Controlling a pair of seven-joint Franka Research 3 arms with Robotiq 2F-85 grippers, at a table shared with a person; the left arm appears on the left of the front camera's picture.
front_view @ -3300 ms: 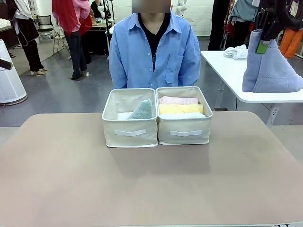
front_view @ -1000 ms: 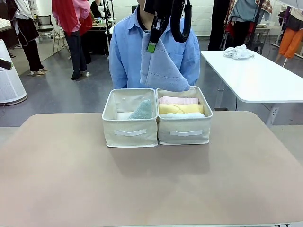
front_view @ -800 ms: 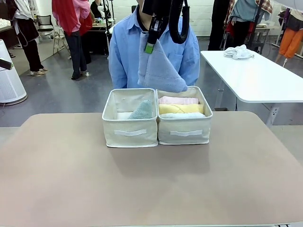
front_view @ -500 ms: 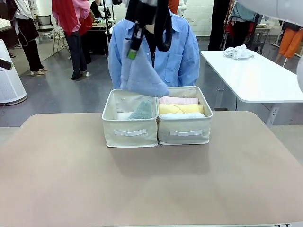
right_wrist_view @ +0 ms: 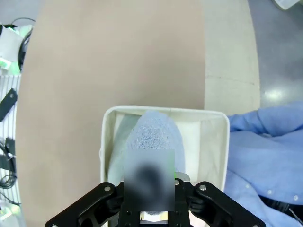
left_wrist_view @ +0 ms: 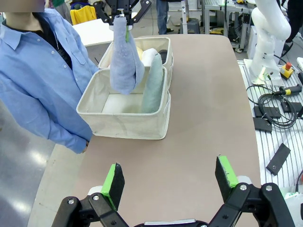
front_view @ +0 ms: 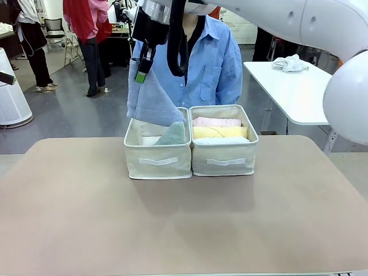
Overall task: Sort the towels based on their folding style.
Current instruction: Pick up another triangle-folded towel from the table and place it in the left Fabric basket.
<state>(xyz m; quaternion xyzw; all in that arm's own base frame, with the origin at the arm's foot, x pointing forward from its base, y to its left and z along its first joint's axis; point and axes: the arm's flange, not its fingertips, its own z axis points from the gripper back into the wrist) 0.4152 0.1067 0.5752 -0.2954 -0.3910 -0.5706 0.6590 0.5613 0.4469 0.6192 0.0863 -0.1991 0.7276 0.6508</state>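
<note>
Your right gripper (front_view: 142, 68) is clamped on the narrow top of the light blue cone-folded towel (front_view: 150, 99), which hangs above the left fabric bin (front_view: 158, 160), its broad lower end dipping to about the bin's far rim. In the front view the bins stand side by side near the table's (front_view: 184, 230) far edge, in front of a person in a blue shirt (front_view: 190, 63); the grey-green cone towel (front_view: 172, 134) leans in the left bin's right part, and the right fabric bin (front_view: 224, 158) holds the pink rolled towel (front_view: 217, 122), the yellow rolled towel (front_view: 220, 132) and the white rolled towel (front_view: 221, 140), stacked from back to front. The left wrist view gives you what the front cannot: the bare floor of the left bin beside the grey-green cone, the blue towel's bulging bottom hanging just over that opening, and your left gripper (left_wrist_view: 168, 176) with its green-padded fingers (left_wrist_view: 226, 171) spread wide apart over bare table, holding nothing. The right wrist view looks straight down the blue towel into the left bin; a blurred patch hides the jaws there. Half a second ago the blue towel hung over the seam between the two bins; it has since shifted left, over the left bin, and the white arm now crosses the top right corner.
</note>
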